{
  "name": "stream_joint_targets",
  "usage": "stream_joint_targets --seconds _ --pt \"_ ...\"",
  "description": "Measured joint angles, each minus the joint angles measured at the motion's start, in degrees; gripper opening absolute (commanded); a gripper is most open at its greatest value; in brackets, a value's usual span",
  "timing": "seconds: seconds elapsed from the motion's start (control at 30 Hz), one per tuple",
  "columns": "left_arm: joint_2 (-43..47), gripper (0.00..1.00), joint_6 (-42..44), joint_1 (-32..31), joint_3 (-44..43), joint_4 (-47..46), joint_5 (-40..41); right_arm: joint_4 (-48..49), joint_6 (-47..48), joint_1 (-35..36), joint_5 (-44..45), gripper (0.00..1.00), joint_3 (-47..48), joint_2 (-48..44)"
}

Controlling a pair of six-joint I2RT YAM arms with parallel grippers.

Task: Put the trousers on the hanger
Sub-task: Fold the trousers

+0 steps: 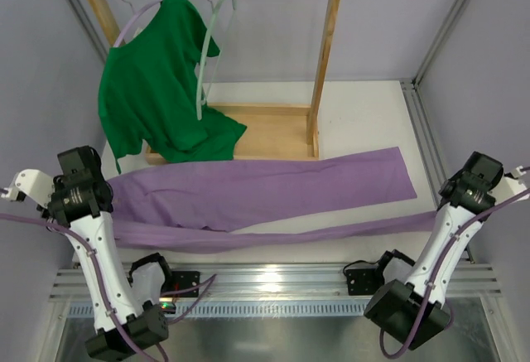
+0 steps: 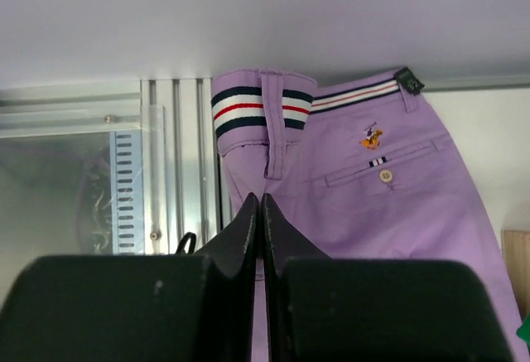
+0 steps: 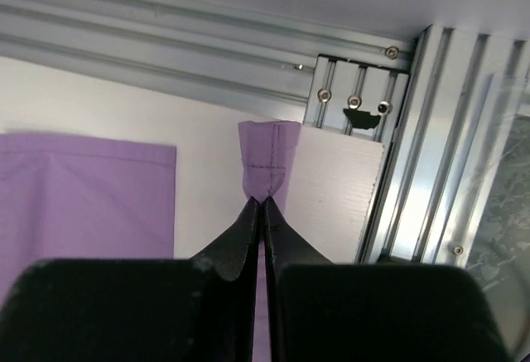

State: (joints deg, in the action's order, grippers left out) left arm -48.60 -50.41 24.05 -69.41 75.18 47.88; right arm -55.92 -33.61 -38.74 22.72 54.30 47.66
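No readable text or nos. anywhere. Only sign: small orange-and-navy embroidered emblem (image 2: 371,138), looks like horse w/ rider, above back pocket (image 2: 381,176) of soft lilac-purple fabric trousers (image 2: 373,221). Small dark tab (image 2: 408,79) at waistband: too blurred to read.

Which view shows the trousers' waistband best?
Left wrist: the waistband is close up, stripes and belt loop sharp. Top view shows the trousers laid out, but the left arm hides the waist end. Right wrist shows only the two leg hems.
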Motion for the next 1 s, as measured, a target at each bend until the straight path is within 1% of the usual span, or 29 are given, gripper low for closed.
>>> stream_joint_targets --seconds 0.13,0.23,0.37,0.47,0.57,0.83,1.0 --pt "-6.0 0.0 -0.1 0.0 0.4 -1.8 -1.5 2.9 0.9 0.0 -3.4 0.04 -1.5 6.8" --pt "-10.0 0.0 -0.1 0.0 0.4 -3.4 -2.3 4.9 0.8 0.9 -5.9 0.04 -1.5 9.6" --pt "-12.7 0.0 0.0 0.1 0.0 -5.3 -3.2 8.4 -0.1 5.7 -7.7 0.04 -1.6 12.6" --pt "-14.8 0.0 0.4 0.1 -1.0 -6.6 -3.6 10.6 -0.6 11.0 -7.3 0.04 -1.6 17.3" --pt "-17.9 0.0 1.9 0.5 -1.8 -8.7 -4.0 12.5 -0.5 13.7 -7.1 0.04 -1.8 22.0" --pt "-23.6 0.0 4.4 5.4 -2.5 -13.1 -11.3 13.9 0.5 13.9 -4.9 0.04 -0.7 28.5" --pt "-26.9 0.0 4.3 7.1 -3.4 -15.2 -16.1 14.2 1.0 13.9 -6.4 0.04 2.2 30.9"
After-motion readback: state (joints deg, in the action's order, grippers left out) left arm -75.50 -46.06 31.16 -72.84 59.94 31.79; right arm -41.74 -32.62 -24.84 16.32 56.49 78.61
